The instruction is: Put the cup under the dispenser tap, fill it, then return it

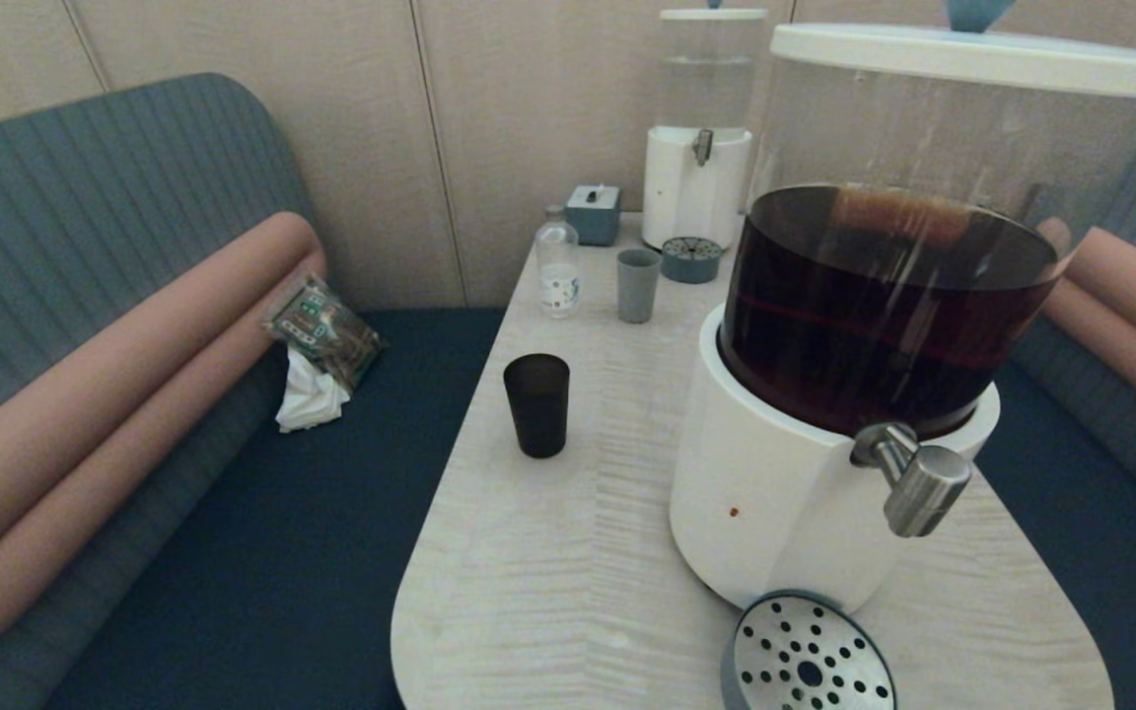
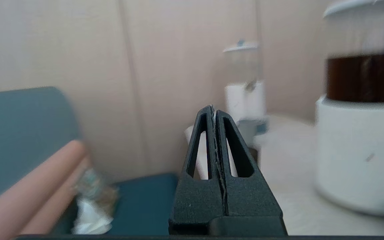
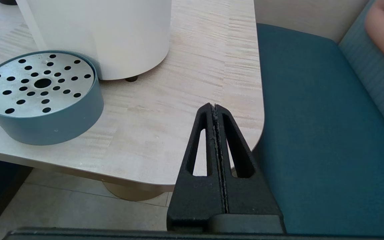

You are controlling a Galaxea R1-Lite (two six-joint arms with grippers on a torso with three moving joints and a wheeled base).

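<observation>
The black cup [image 1: 536,404] stands upright on the pale wooden table [image 1: 578,552], left of the big dispenser [image 1: 864,325] of dark brown liquid. The brushed-steel dispenser tap [image 1: 913,475] juts from the white base over a round perforated drip tray [image 1: 809,655]. Neither gripper shows in the head view. In its wrist view my left gripper [image 2: 214,111] is shut and empty, facing the table's left side with the cup mostly hidden behind its fingers. My right gripper [image 3: 214,108] is shut and empty, low by the table's near right corner, beside the drip tray [image 3: 40,96].
A pale grey-blue tumbler [image 1: 637,285], a small clear bottle [image 1: 558,262], a grey box [image 1: 594,214] and a smaller clear-water dispenser [image 1: 701,138] with its own drip tray [image 1: 691,260] stand at the table's far end. Blue bench seats flank the table; a packet and tissue [image 1: 317,345] lie on the left.
</observation>
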